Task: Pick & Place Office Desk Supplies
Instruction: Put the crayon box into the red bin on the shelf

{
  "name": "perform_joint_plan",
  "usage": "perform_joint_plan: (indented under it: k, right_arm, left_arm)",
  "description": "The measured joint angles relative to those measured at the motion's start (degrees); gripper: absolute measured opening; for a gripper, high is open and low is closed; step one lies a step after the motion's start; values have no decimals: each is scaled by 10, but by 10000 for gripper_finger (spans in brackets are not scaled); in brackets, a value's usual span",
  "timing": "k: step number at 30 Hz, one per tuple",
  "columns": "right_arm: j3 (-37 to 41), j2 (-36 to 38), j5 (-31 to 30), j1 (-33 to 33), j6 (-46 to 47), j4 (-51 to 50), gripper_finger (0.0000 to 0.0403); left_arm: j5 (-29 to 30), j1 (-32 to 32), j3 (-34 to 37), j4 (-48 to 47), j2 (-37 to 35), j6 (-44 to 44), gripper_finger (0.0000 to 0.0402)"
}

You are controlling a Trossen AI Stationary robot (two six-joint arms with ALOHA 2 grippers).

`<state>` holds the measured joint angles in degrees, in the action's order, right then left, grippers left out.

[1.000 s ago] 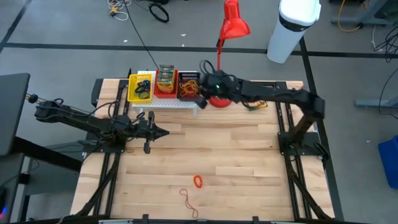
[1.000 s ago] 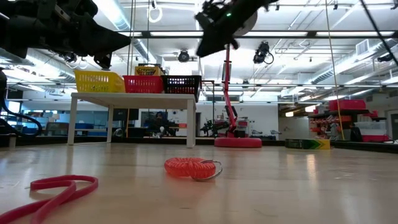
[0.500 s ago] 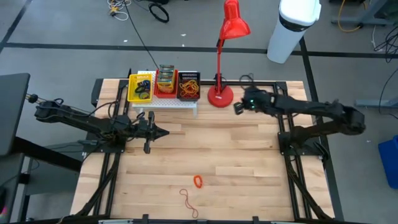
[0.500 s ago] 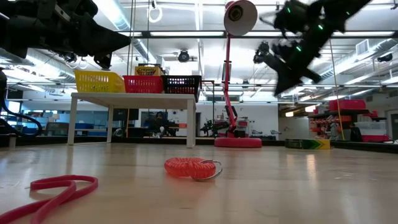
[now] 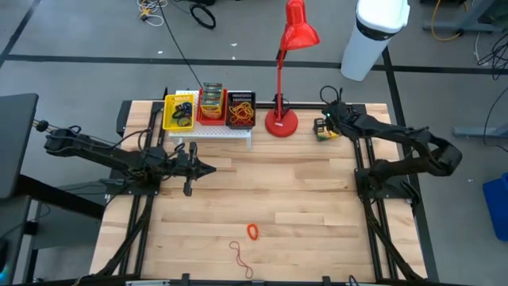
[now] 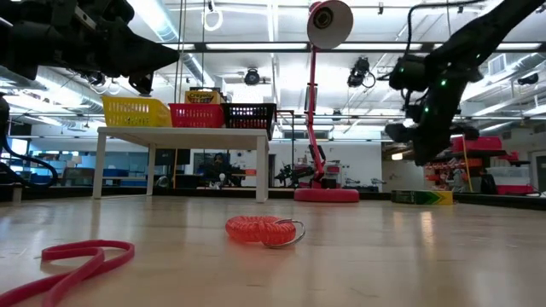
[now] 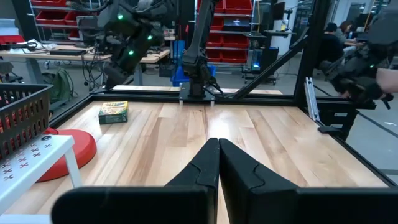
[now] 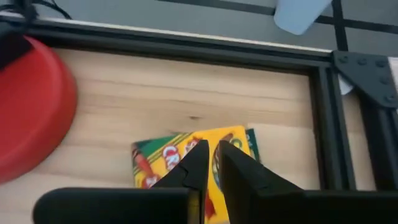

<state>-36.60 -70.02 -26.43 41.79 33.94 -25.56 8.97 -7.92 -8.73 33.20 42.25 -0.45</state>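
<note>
A green-and-yellow crayon box point(image 5: 326, 134) point(image 8: 186, 160) lies flat on the table at the far right, beside the lamp's base. My right gripper point(image 5: 324, 125) point(image 8: 212, 149) hangs over it, pointing steeply down, its fingers a narrow gap apart. In the low view the gripper point(image 6: 424, 149) is well clear of the box point(image 6: 422, 197). My left gripper point(image 5: 208, 168) point(image 7: 217, 144) is shut and empty, level above the table's left middle. A red coiled band point(image 5: 252, 231) and a red loop point(image 5: 240, 258) lie near the front edge.
A white perforated rack point(image 5: 213, 132) at the far edge carries a yellow basket point(image 5: 179, 111), a red basket point(image 5: 211, 103) with crayon boxes and a black basket point(image 5: 240, 110) with rubber bands. The red desk lamp point(image 5: 280, 123) stands just right of it. Bare wood spans the middle.
My right gripper has swung from above the black basket toward the table's right edge, past the lamp, and has come down over the crayon box, rolling and tipping downward on the way.
</note>
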Motion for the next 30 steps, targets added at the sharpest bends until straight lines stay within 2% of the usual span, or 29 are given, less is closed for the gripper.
perform_joint_plan:
  k: [3,6,11,13,21,25,30]
  right_arm:
    - [-2,-43,10,16,-25,30,32]
    - [-27,-92,-13,30,-43,23,11]
    - [-87,-152,-120,37,-26,-80,9]
    - [-99,-170,-136,42,-23,-97,12]
    - [-102,-228,-71,88,-78,-56,4]
    - [-102,-223,17,93,-146,-19,6]
    - [-102,-223,83,92,-193,-12,4]
  left_arm:
    - [0,0,0,0,0,0,12]
    - [0,0,0,0,0,0,12]
    - [0,0,0,0,0,0,12]
    - [0,0,0,0,0,0,12]
    - [0,0,0,0,0,0,12]
    - [0,0,0,0,0,0,12]
    - [0,0,0,0,0,0,12]
